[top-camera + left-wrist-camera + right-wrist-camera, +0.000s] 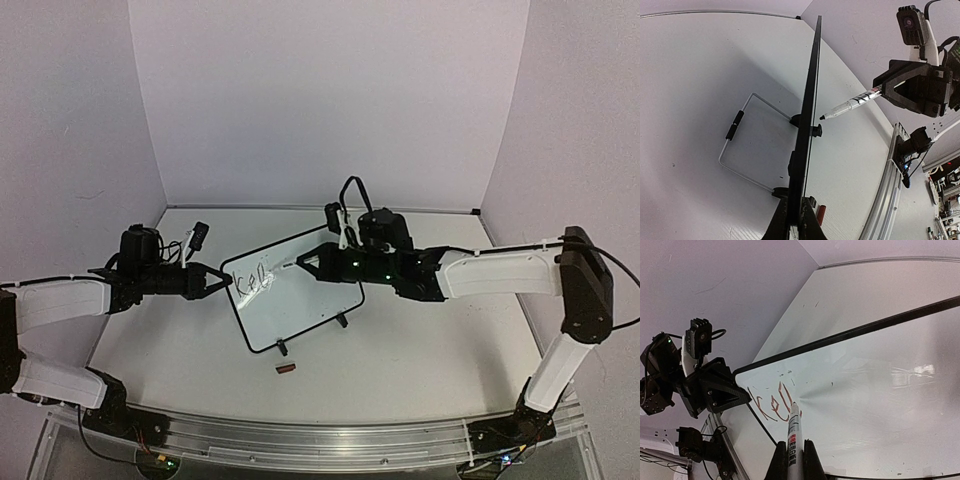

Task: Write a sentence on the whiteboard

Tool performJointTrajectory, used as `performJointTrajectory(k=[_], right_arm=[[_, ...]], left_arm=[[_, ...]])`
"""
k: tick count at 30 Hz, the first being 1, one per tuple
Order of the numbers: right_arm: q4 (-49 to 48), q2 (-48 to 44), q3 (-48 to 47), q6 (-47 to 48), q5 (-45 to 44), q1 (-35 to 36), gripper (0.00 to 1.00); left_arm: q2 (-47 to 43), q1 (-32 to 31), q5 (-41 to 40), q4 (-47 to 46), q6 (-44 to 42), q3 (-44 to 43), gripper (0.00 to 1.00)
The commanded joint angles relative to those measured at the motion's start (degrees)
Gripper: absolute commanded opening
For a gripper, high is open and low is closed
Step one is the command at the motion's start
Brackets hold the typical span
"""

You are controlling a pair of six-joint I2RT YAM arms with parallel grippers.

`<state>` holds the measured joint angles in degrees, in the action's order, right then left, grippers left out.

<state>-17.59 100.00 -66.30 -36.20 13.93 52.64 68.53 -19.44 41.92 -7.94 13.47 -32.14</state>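
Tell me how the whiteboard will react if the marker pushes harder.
The whiteboard looks thin and rigid edge-on, so it probably won't flex much. Standing on small feet with a wire stand, it seems light and apt to slide or tip; the left gripper clamping its edge likely steadies it.

We see a flat white table with a silver metal rail along its near edge. On it stands a small white rectangular whiteboard with a thin black rim, on two little black feet and a bent wire stand. A small dark red cylindrical cap lies near the closer foot.
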Motion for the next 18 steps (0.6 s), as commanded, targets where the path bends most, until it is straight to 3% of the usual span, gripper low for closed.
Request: performJointTrajectory(k=[1,18], right_arm=[[-1.22,-0.47,-1.74,0.73,-0.6,-0.09,0.0],[-1.48,2.35,-3.58,0.27,0.22,-1.12,0.0]], left_arm=[[-0.68,0.46,-3.71,1.32,-2.31,-1.35,0.0],[-0.58,0.42,-3.77,1.38,-2.49,-1.43,0.0]])
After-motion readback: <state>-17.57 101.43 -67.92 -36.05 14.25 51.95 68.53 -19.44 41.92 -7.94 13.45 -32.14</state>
